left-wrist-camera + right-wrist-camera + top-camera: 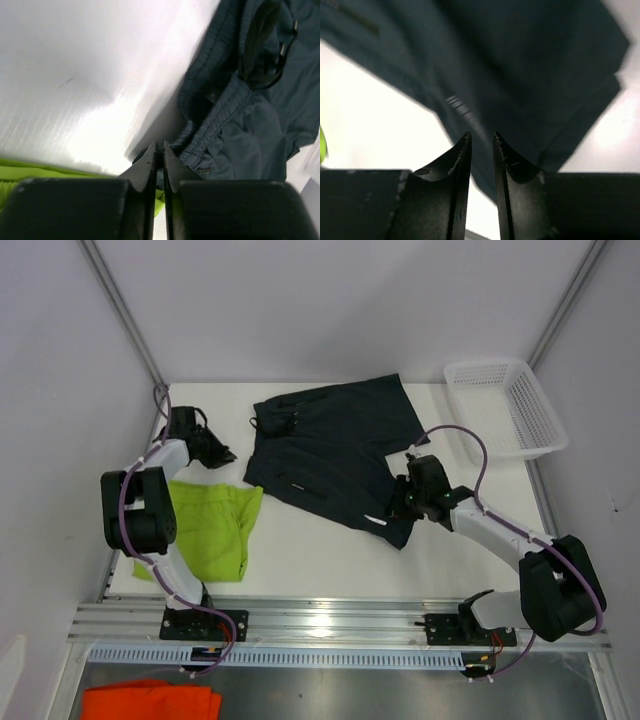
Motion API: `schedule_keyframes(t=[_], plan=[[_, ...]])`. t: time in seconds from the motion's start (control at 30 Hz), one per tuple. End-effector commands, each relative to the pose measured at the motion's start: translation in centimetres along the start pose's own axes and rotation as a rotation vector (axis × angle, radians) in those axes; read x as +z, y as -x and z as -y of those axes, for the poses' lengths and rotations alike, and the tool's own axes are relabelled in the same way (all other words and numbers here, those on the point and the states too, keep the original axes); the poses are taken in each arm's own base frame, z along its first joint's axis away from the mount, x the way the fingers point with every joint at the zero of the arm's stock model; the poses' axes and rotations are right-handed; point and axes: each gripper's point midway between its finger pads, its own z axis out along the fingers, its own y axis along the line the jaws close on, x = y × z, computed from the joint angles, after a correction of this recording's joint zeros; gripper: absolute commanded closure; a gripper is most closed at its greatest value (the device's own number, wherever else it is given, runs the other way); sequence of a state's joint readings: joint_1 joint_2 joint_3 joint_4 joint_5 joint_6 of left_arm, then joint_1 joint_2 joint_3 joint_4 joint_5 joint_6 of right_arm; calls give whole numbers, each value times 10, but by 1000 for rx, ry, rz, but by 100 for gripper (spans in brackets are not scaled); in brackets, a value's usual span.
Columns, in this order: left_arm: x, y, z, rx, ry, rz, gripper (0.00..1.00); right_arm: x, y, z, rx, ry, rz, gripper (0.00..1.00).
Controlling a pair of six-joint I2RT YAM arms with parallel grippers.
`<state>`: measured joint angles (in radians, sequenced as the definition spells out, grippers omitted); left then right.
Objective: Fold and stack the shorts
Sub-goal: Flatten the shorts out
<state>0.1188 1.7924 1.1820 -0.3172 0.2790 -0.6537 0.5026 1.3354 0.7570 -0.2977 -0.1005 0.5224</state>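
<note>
The dark navy shorts (330,445) lie spread out at the middle back of the table, waistband to the left. The lime green shorts (210,525) lie folded at the front left. My left gripper (222,453) is shut and empty, just left of the dark waistband. In the left wrist view it (160,145) points at the waistband and drawcord (250,125), with green fabric (30,170) beneath. My right gripper (398,505) hovers over the dark pair's lower right leg hem. In the right wrist view it (481,135) is narrowly open over the dark fabric (530,75), holding nothing.
A white plastic basket (505,405) stands at the back right corner. An orange cloth (150,702) lies below the table's front rail at the bottom left. White walls close in the table (300,550) on the left, back and right.
</note>
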Motion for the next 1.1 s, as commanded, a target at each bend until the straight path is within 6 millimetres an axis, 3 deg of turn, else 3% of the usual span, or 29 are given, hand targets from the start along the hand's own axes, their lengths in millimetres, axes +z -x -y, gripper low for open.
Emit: schedule_keyframes(t=[0.0, 0.03, 0.13, 0.17, 0.37, 0.5, 0.63, 0.77, 0.87, 0.9, 1.03, 1.07], plan=[[-7, -6, 16, 14, -66, -14, 82, -5, 23, 16, 33, -39, 61, 73], [-9, -11, 15, 20, -70, -15, 67, -4, 23, 21, 43, -49, 62, 72], [-10, -29, 11, 32, -72, -29, 48, -4, 28, 36, 85, -74, 83, 71], [-8, -41, 6, 34, -65, -49, 45, -3, 27, 41, 98, -77, 84, 70], [-6, -67, 6, 46, -71, -102, 34, -9, 31, 62, 150, -107, 111, 60], [-6, -73, 8, 49, -74, -90, 25, -10, 31, 72, 160, -126, 125, 60], [-1, -74, 11, 44, -90, -90, 23, -3, 29, 83, 179, -154, 117, 59], [9, -69, 14, 42, -88, -88, 28, 0, 31, 94, 199, -191, 128, 59], [18, -60, 12, 41, -62, -71, 42, 4, 32, 100, 200, -215, 125, 60], [22, -61, 9, 40, -51, -73, 54, 6, 31, 101, 201, -222, 122, 60], [29, -54, 10, 33, -46, -50, 80, 17, 33, 108, 209, -251, 104, 60], [30, -53, 10, 32, -47, -49, 91, 22, 31, 110, 216, -259, 88, 61]])
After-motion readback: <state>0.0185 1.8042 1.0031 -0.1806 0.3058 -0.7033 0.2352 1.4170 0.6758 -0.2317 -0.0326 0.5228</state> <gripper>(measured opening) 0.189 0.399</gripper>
